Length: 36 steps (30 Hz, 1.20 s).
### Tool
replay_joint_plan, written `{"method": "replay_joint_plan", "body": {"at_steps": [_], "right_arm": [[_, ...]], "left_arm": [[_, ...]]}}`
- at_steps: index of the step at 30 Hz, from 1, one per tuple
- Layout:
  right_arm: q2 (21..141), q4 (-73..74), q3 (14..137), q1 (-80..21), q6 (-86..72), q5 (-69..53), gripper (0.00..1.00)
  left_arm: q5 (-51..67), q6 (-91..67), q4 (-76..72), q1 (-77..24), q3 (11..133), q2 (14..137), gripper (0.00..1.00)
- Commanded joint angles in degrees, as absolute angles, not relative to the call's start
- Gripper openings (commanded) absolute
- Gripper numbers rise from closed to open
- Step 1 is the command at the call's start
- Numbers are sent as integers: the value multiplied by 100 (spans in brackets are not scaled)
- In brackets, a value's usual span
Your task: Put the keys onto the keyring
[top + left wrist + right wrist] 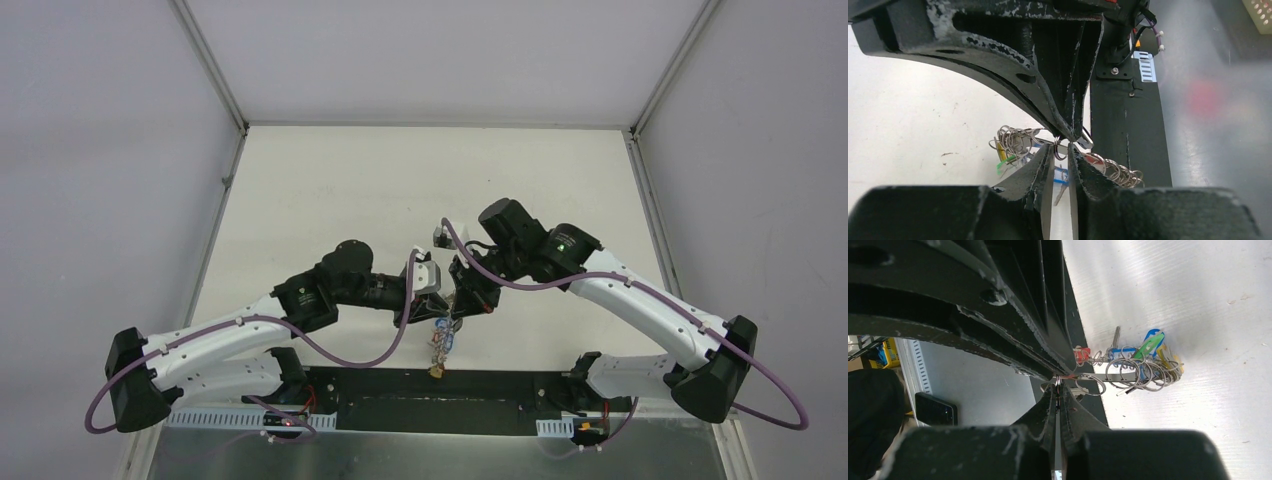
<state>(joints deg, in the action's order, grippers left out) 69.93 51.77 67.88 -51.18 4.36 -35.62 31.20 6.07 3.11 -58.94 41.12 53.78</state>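
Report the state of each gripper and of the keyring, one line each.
left gripper: fingers a narrow gap apart with a thin ring between them; whether it grips is not clear.
right gripper: shut on the keyring.
keyring: pinched at one end, its rings, keys and tags trailing in a bunch.

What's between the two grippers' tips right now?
One wire loop of the keyring, between left gripper and right gripper; clearest in the left wrist view.

Top view looks down from behind; both wrist views sit close, sharing the keyring [1142,374].
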Motion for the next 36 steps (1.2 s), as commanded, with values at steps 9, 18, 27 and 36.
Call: {"method": "replay_joint_plan", "body": {"at_steps": [9,18,27,36], "right_arm": [[6849,4873,6995,-5106,369,-3714,0],[6807,4816,6935,-5108,354,-3640,0],[6333,3979,6586,-5072,-359,-3087,37],[5520,2806,5794,-4701,-1455,-3496,52]], "left_arm": [[3426,478,9,-5946,4241,5530,13],[3386,439,-94,-5942,4200,5462,0],[2797,-208,-1022,-5945,3503,4786,0],[2229,-933,-2214,-5943,2874,4257,0]]}}
